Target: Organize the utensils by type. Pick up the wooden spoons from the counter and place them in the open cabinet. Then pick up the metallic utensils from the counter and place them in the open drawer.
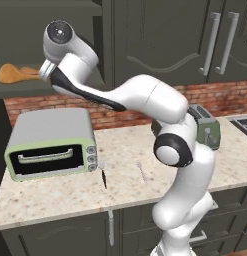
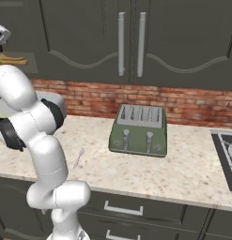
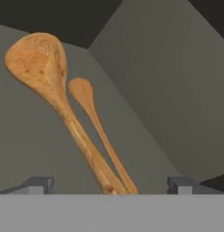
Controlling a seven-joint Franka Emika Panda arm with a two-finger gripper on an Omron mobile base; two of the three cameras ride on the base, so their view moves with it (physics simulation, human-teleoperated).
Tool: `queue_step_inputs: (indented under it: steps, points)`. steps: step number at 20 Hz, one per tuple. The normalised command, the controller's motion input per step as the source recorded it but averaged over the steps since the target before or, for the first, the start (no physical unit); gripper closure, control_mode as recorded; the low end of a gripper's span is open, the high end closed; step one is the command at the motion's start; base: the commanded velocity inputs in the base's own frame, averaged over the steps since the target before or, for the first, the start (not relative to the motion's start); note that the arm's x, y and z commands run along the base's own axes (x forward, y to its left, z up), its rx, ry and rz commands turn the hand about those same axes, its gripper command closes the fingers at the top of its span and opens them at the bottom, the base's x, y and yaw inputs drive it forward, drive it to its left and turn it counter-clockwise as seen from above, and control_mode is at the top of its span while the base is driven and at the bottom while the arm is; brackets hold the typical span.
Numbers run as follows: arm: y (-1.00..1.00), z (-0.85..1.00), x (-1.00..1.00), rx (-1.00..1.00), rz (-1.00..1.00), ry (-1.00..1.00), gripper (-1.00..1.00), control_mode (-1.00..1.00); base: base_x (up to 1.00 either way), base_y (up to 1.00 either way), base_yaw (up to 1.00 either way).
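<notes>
Gripper: (image 3: 111, 186) standing wide, holding nothing, tips showing either side of the spoon handles in hand view; sitting up at the open cabinet (image 1: 25, 87), upper left in left base view.
Wooden spoons: lying on the cabinet shelf already, side by side; long broad-bowled spoon (image 3: 50, 86) next to slim spoon (image 3: 93, 122), handles converging near the tips and looking like touching there (hard to tell contact for sure).
Metallic utensils: waiting on the counter (image 1: 55, 195) w/ fork (image 1: 141, 171) right of knife (image 1: 103, 175), knife lying just beside the toaster oven (image 1: 50, 145).
Drawer: not picking it out in these views.
Stage: spoon half looking done, judging by both on the shelf; metal half not begun.
Step in hand: clearing the cabinet w/o disturbing the spoons.
Doing it well: pulling straight back along the handles, keeping jaws wide so neither tip is dragging a handle off the shelf edge; lifting clear of the shelf lip before swinging down.
Next approach: coming down over the knife first probably, staying off the oven front; aligning jaws across the thin handle, pressing low since both pieces are lying flat.
Risk: thin flat metal slipping out on closing; toaster (image 2: 138, 130) sitting well apart to the right, no obstacle.
</notes>
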Motion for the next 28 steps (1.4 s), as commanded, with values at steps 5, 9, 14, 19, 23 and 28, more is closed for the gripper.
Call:
queue_step_inputs:
  steps: [5,9,14,19,23,28]
  points:
    - [-0.19,-0.06,-0.95,0.0,-0.08,0.0,-1.0,-1.0,0.0,0.0,0.0]
    - [-0.34,-0.05,-0.91,0.0,-0.11,0.0,-1.0,-1.0,0.0,0.0,0.0]
    - [-0.49,-0.08,-0.83,0.06,-0.15,0.12,-1.0,-1.0,0.0,0.0,0.0]
    - [-0.66,-0.25,-0.7,0.17,-0.24,0.31,-1.0,-1.0,0.0,0.0,0.0]
    - [-0.72,-0.4,-0.52,0.18,-0.24,0.33,-1.0,-1.0,0.0,0.0,0.0]
    - [-0.54,-0.73,-0.26,0.12,-0.22,0.17,-1.0,-1.0,0.0,0.0,0.0]
